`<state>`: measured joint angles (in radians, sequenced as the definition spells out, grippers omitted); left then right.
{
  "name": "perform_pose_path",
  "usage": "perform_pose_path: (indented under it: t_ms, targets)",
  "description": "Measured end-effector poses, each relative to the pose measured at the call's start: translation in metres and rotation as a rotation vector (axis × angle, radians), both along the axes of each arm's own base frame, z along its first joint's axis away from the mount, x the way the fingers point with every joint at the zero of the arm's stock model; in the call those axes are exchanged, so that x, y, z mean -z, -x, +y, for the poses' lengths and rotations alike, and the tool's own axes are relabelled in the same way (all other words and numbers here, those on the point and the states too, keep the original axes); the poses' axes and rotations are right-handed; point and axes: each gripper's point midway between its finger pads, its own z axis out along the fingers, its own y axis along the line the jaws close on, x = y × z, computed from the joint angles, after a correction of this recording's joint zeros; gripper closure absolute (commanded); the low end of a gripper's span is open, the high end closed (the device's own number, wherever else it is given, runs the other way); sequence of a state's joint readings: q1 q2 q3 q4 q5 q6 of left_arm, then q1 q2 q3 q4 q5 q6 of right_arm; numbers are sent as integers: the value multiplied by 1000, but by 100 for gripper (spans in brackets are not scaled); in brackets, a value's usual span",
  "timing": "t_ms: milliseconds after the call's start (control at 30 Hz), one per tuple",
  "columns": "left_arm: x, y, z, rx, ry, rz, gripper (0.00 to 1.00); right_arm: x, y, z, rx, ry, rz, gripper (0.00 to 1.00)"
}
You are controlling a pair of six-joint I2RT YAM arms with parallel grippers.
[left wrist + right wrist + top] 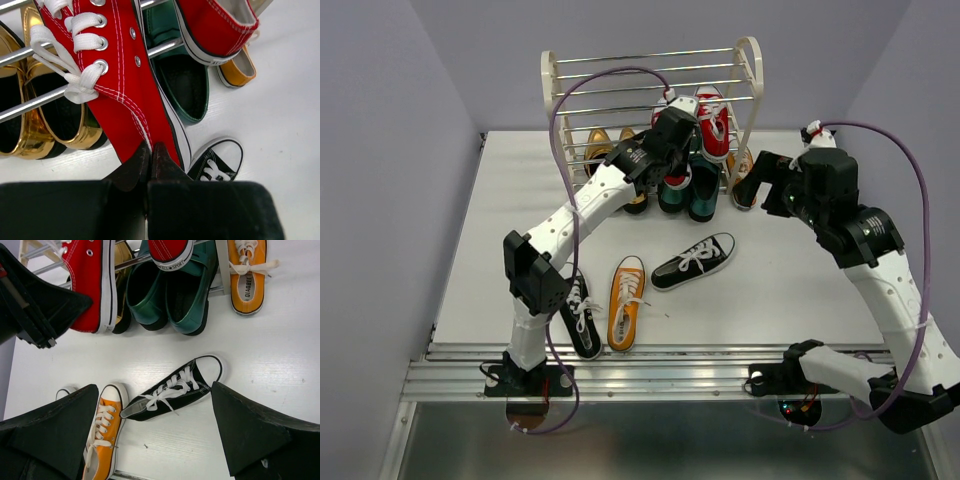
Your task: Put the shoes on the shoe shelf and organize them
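Note:
My left gripper (pixel 672 130) (pixel 151 150) is shut on the heel of a red shoe (pixel 120 75) and holds it against the rods of the cream shoe shelf (pixel 650 70). A second red shoe (pixel 713 122) (pixel 215 22) lies on the shelf beside it. My right gripper (pixel 752 186) (pixel 155 425) is open and empty, raised above a black shoe (pixel 693 260) (pixel 175 387) on the table. An orange shoe (pixel 627 302) (pixel 102 435) and another black shoe (pixel 581 316) lie near the front edge. A second orange shoe (pixel 247 275) (pixel 237 70) lies by the shelf's right foot.
A glossy gold pair (pixel 35 110) and a glossy dark green pair (pixel 170 295) (pixel 685 192) stand low on the shelf. The left arm's wrist (pixel 35 305) shows in the right wrist view. The table's metal front rail (pixel 650 375) runs before the bases.

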<state>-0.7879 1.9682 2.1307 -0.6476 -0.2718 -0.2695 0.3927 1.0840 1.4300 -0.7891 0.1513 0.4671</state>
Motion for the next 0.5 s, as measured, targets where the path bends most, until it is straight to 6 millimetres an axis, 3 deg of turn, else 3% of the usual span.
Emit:
perform_pose_path:
  t_ms: [267,500]
  targets:
    - [-26,-27,0,-27,47,-107,100,2,17,-4,-8,-5,22,0]
    - [-19,-51,-2,-43,37,-144,100,6,22,-6,-4,-3,46,0]
